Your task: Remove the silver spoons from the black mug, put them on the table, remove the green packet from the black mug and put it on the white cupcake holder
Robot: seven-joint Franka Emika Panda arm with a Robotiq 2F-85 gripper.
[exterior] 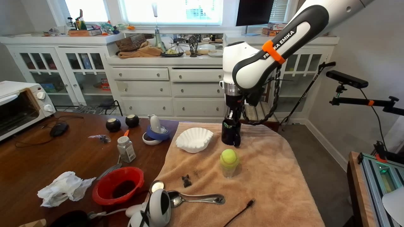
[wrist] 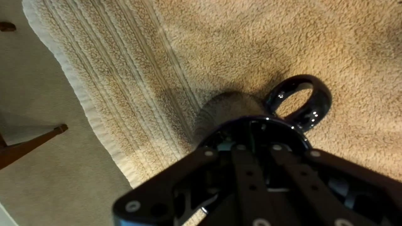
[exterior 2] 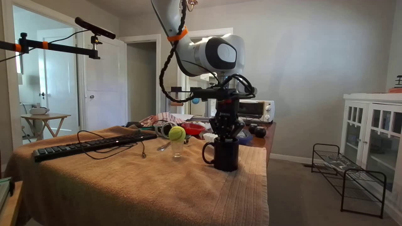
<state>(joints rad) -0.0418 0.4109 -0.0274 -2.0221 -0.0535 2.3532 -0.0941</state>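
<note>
1. Wrist view: the claw [wrist: 259, 150] pointed into the black mug [wrist: 232, 110]; I couldn't tell if it was pinched or loose.
2. The green packet [exterior: 227, 125] showed inside the black mug.
3. Silver spoons [exterior: 205, 198] lay on the towel [exterior: 268, 170]; the white cupcake holder [exterior: 193, 145] sat near the black mug.
</note>
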